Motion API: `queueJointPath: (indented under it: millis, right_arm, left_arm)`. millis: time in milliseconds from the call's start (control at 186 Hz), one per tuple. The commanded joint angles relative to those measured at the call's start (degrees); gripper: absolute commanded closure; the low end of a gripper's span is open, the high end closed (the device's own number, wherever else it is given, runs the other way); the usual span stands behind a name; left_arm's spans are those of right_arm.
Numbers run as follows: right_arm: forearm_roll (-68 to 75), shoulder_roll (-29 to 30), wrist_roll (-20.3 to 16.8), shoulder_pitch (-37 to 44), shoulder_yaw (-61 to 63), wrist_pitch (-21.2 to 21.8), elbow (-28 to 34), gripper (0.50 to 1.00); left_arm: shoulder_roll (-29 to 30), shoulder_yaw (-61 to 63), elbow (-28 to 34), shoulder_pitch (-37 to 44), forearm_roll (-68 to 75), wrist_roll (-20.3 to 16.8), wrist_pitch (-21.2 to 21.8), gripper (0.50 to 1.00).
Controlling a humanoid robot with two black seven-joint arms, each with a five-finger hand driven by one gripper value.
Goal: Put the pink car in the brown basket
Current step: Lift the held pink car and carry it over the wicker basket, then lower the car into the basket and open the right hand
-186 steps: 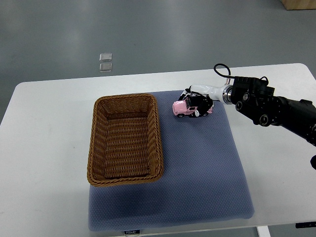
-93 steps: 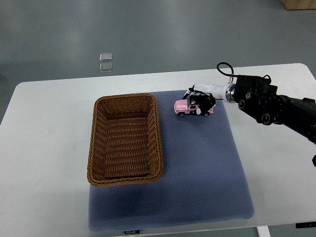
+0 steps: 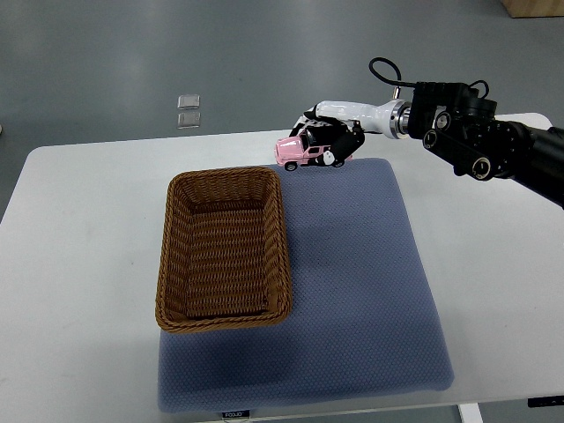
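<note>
The pink toy car [image 3: 298,151] is held in the air by my right hand [image 3: 328,141], whose black and white fingers are shut around its rear half. The car hangs above the far edge of the blue mat, just past the far right corner of the brown wicker basket [image 3: 224,248]. The basket stands on the left part of the mat with nothing in it. My right arm [image 3: 467,141] comes in from the right edge. The left arm does not show.
A blue-grey mat [image 3: 352,291] covers the middle of the white table [image 3: 79,264]. Two small clear squares [image 3: 189,110] lie on the grey floor beyond the table's far edge.
My right hand has lifted the pink car off the mat and carried it up and to the left, towards the basket's far right corner.
</note>
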Motion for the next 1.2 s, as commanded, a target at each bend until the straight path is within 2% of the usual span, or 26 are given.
queueJointPath:
  millis: [0,205,501,786,1196]
  right_arm:
    - [-0.1,1.4,0.5,2.0,-0.1,0.1,3.1,1.0]
    - [-0.6,9.2,0.4,3.5,-0.9,0.1,3.4,1.0]
    - [-1.7,9.2,-0.1,2.6,-6.3,-1.0,2.2,1.0]
    - [-1.4,9.2,-0.1,-1.7,-6.9,-1.7,2.1,1.0]
    - [-0.8,9.2,2.5,-1.3,-5.5,-1.8,3.4,1.0]
  left_arm:
    - [0.0,0.0,0.0,0.0,0.0,0.0,0.0,0.5]
    - [0.0,0.0,0.0,0.0,0.0,0.0,0.0,0.5]
    - [0.0,0.0,0.0,0.0,0.0,0.0,0.0,0.5]
    - [0.0,0.0,0.0,0.0,0.0,0.0,0.0,0.5]
    - [0.0,0.0,0.0,0.0,0.0,0.0,0.0,0.5]
